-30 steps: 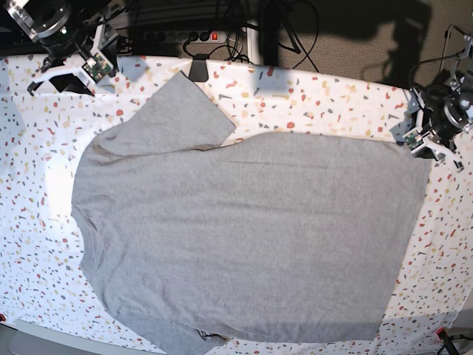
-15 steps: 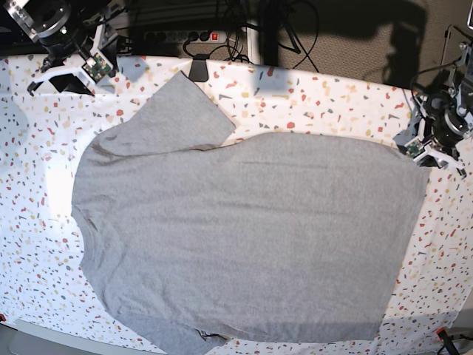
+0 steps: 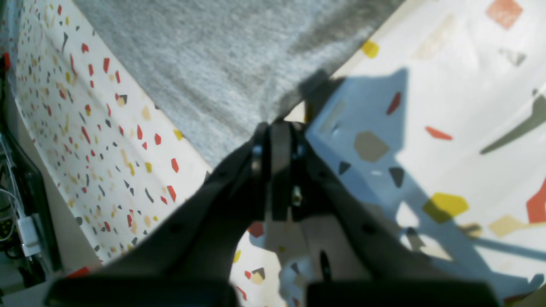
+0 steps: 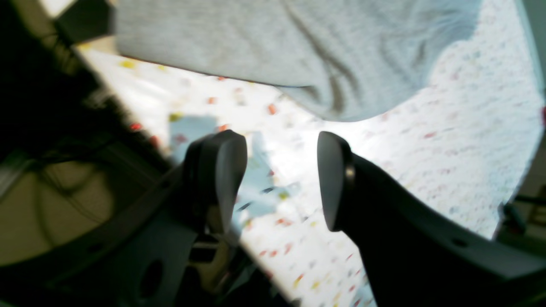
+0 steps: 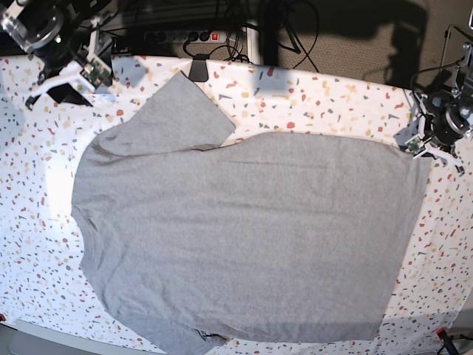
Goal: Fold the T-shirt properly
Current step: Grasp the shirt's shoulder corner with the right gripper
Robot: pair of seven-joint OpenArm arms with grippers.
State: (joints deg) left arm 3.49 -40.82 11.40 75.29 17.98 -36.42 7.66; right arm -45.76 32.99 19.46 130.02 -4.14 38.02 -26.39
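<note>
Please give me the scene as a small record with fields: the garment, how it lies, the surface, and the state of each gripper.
garment: grey T-shirt, plain side up
layout: spread flat, one sleeve pointing to the far edge
surface: white table with coloured speckles
left gripper: shut on the T-shirt at a corner of its edge
right gripper: open, holding nothing, above the table close to the T-shirt
folding: no fold visible yet
</note>
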